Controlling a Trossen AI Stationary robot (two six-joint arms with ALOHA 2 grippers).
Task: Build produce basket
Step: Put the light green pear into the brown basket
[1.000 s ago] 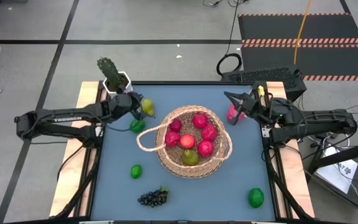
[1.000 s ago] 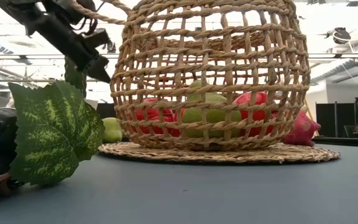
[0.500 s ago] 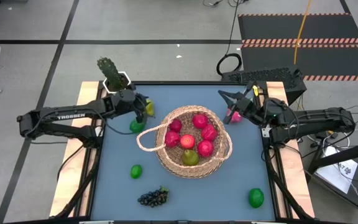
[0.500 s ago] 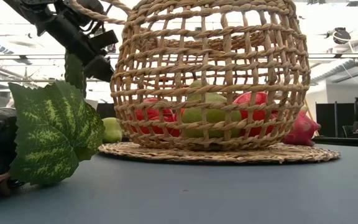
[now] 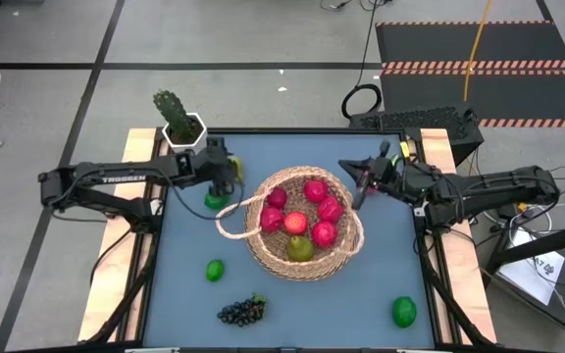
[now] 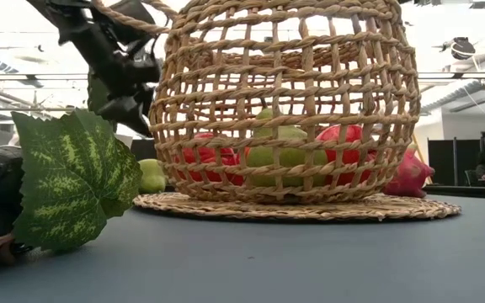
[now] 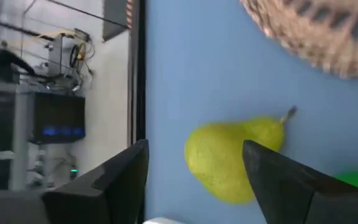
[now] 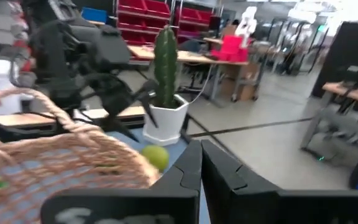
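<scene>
The woven basket [image 5: 302, 227] stands mid-table and holds red apples and a pear. A yellow-green pear [image 7: 229, 163] lies on the blue table to the basket's far left. My left gripper [image 5: 229, 176] hangs open just above it, slanting down. In the left wrist view one finger of my left gripper [image 7: 196, 149] stands on either side of the pear without touching it. A lime [image 5: 216, 199] lies right beside the pear. My right gripper [image 5: 343, 166] is shut and level, empty, above the basket's far right rim. The pink dragon fruit [image 6: 411, 175] lies to the basket's far right.
A cactus in a white pot [image 5: 178, 120] stands at the far left corner. A lime [image 5: 214, 270], a dark grape bunch [image 5: 242, 311] with a leaf [image 6: 74, 177], and a larger green fruit [image 5: 403, 312] lie on the near side of the table. The basket's looped handle [image 5: 231, 218] juts left.
My left gripper has moved toward the pear and slightly down, has rolled about its own axis, and has opened. My right gripper, still shut, has moved toward the table's left, out over the basket's far right rim, and has rolled too.
</scene>
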